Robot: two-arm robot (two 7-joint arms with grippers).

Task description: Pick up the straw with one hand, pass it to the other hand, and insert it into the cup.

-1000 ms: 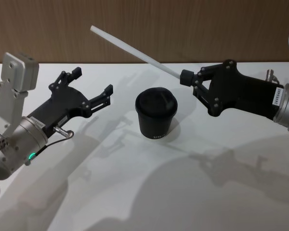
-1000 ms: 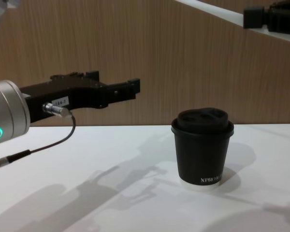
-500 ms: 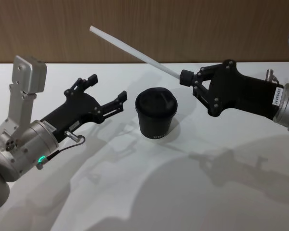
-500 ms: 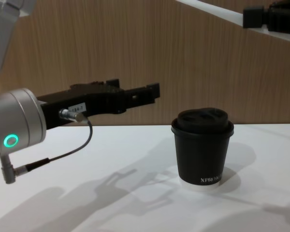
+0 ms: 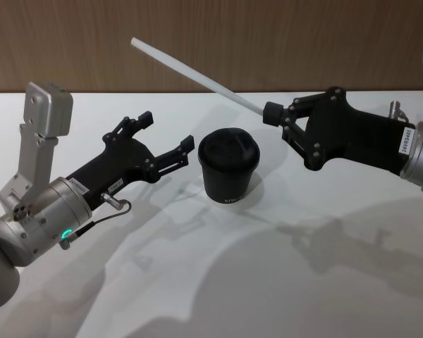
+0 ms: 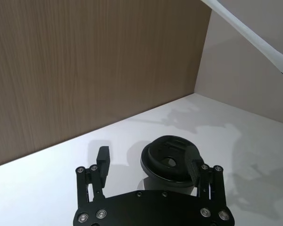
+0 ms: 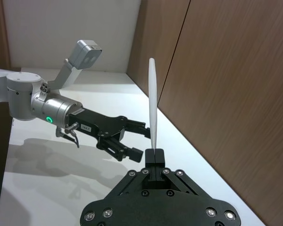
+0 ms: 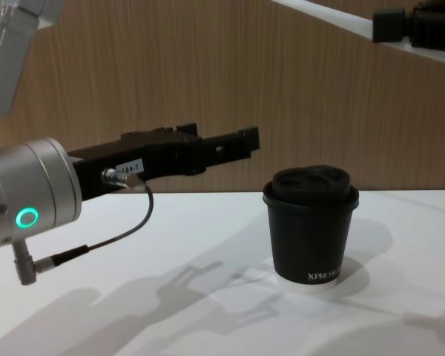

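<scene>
The long white straw (image 5: 197, 74) slants up and to the left above the table, its lower end pinched in my right gripper (image 5: 273, 114), which is shut on it to the right of the cup and above it. The black lidded cup (image 5: 229, 165) stands upright at the table's middle. My left gripper (image 5: 167, 130), with silver wrist and green ring, hovers open just left of the cup, below the straw. The left wrist view has the cup (image 6: 172, 157) beyond the left gripper (image 6: 150, 165) and the straw (image 6: 247, 35) high above. In the chest view the left gripper (image 8: 219, 137) reaches toward the cup (image 8: 311, 226).
The white table (image 5: 268, 282) runs back to a wood-panelled wall (image 5: 268, 35). A thin dark cable (image 8: 96, 241) loops under my left wrist. Shadows of both arms fall on the tabletop.
My left gripper has moved to the right, closer to the cup, staying open. The right gripper and straw have held still.
</scene>
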